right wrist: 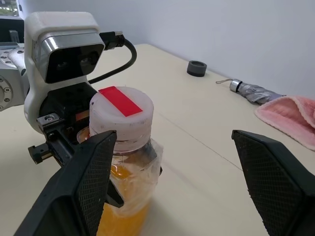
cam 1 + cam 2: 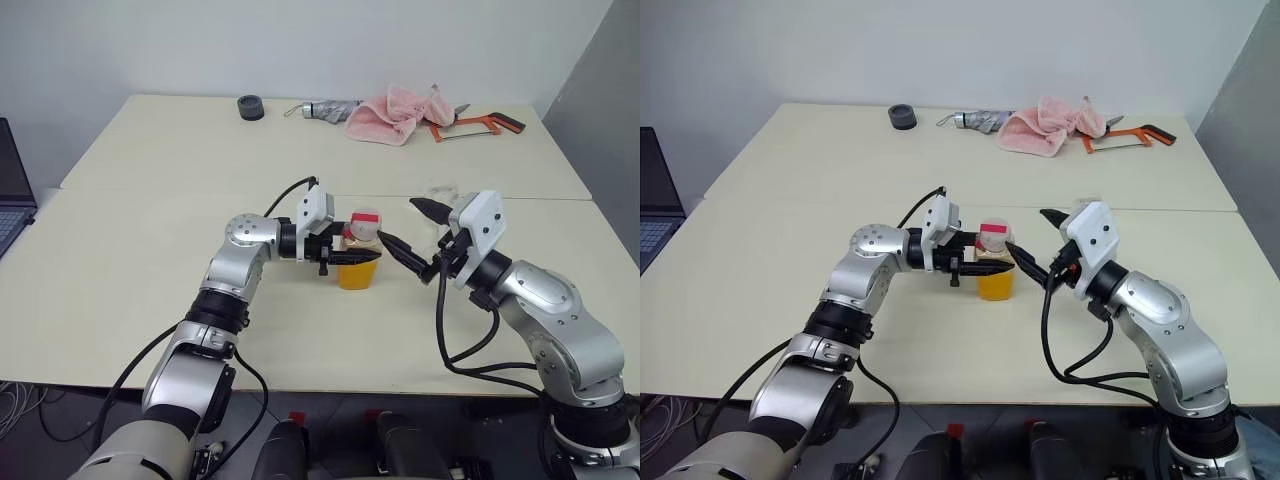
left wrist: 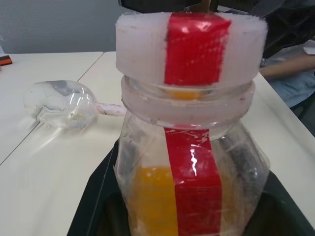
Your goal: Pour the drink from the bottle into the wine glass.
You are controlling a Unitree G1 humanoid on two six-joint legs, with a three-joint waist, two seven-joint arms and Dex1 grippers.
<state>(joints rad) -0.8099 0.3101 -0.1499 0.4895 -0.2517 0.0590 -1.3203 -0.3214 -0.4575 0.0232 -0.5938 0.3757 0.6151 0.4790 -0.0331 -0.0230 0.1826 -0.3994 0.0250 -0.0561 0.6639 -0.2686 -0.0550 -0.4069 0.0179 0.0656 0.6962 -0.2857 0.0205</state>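
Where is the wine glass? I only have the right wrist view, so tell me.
Observer: The wine glass lies on its side on the table, right of the bottle and farther back.
Operator: Report the left arm's grip.
Observer: The left gripper is shut on the bottle's body, below the cap.
Operator: Name what lies beside the pink cloth.
Observer: An orange hacksaw, right of the pink cloth.

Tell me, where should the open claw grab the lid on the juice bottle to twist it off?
Grab the cap around its round white side wall, one finger on each side. The right gripper should probably come in level from its own side, since the left gripper is shut on the bottle lower down. The bottle stands upright and the cap sticks out above that grip.
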